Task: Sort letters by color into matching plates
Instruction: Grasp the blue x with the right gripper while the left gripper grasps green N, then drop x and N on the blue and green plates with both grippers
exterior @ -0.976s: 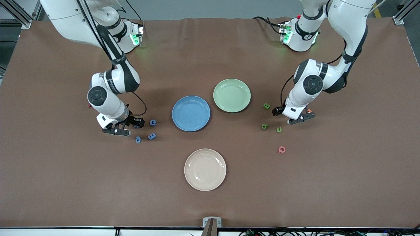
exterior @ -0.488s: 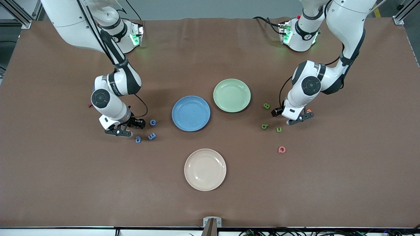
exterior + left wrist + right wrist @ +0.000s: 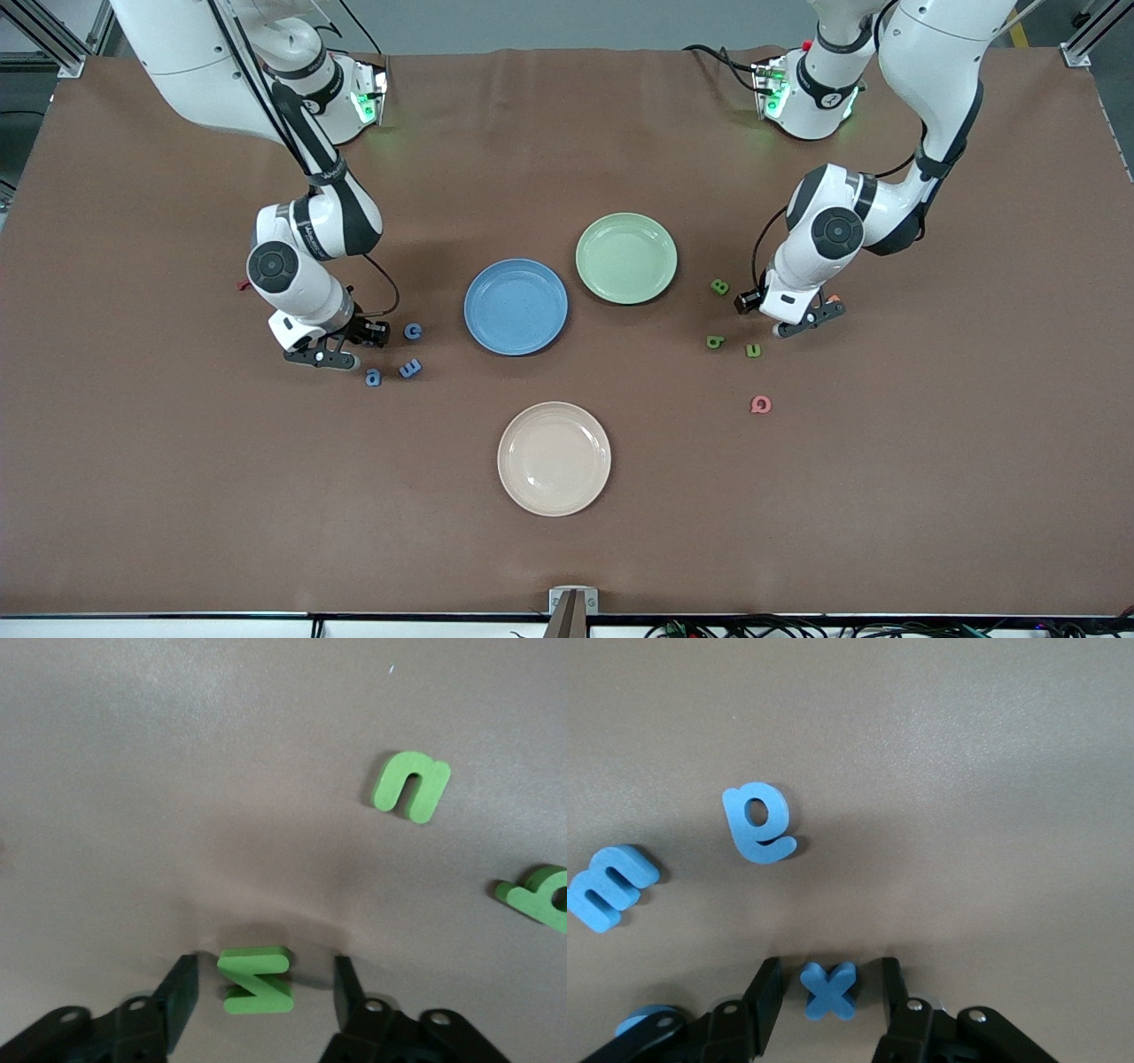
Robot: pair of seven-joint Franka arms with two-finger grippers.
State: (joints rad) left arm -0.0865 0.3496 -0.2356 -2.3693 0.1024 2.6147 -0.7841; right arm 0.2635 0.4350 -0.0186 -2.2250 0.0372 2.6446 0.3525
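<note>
Left gripper [image 3: 259, 992]: low at the table toward the left arm's end, its two fingers [image 3: 180, 997] standing apart on either side of the green letter z [image 3: 255, 979], a gap showing on each side; nothing grasped.
Right gripper [image 3: 828, 997]: low at the table toward the right arm's end, its fingers [image 3: 766, 992] straddling the blue letter x [image 3: 828, 990] and close to it without clear contact; nothing grasped.
Other green letters: a green n [image 3: 411, 787] and a green b [image 3: 716, 341] lie near the left gripper; a green B [image 3: 720, 286] lies farther from the front camera than they do.
Other blue letters: a blue e [image 3: 757, 823], a blue m [image 3: 609, 884] and a blue c [image 3: 413, 330] lie beside the right gripper.
Blue plate [image 3: 516, 307]: near the table's middle, no letters in it.
Green plate [image 3: 626, 257]: just beside the blue plate, farther from the front camera, no letters in it.
Beige plate [image 3: 554, 458]: nearer the table's front edge than both.
Pink letter [image 3: 760, 405]: apart from the green letters, nearer the front camera.
</note>
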